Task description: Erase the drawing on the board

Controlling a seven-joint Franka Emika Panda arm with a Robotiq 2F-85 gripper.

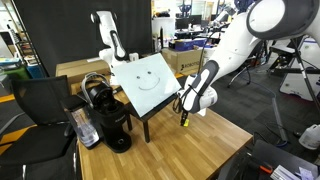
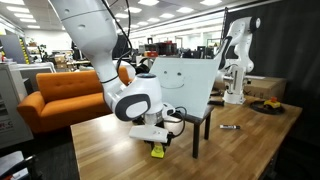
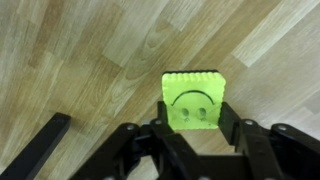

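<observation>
The wooden table (image 1: 210, 145) filled the foreground in both exterior views, its near edges cut off by the frame. The white arm (image 1: 240, 45) reached in from above, its base out of sight. An orange sofa (image 2: 55, 95) stood behind the table, half hidden by the arm, and a black chair (image 1: 35, 105) sat at the table's near corner, partly cut off.

The board (image 1: 140, 80) stood tilted on its dark stand near the middle of the table. The drawing (image 1: 148, 82), a smiley face, was plain on it in an exterior view. From the opposite side the arm's wrist covered the board's lower corner and the lines were hard to make out. A black coffee machine (image 1: 112, 125) stood just beside the board, and a second white arm (image 1: 108, 35) rose behind it.

The gripper (image 3: 197, 125) hung low over the table beside the board, apart from its face. Its fingers (image 3: 232, 128) were clamped on a small green block (image 3: 195, 95). In the wrist view the block bore a dark curved line with two faint spots beneath it. One black stand leg (image 3: 35, 150) crossed that view's lower corner, cut off by the edge. Print on things in the background was too small to read.
</observation>
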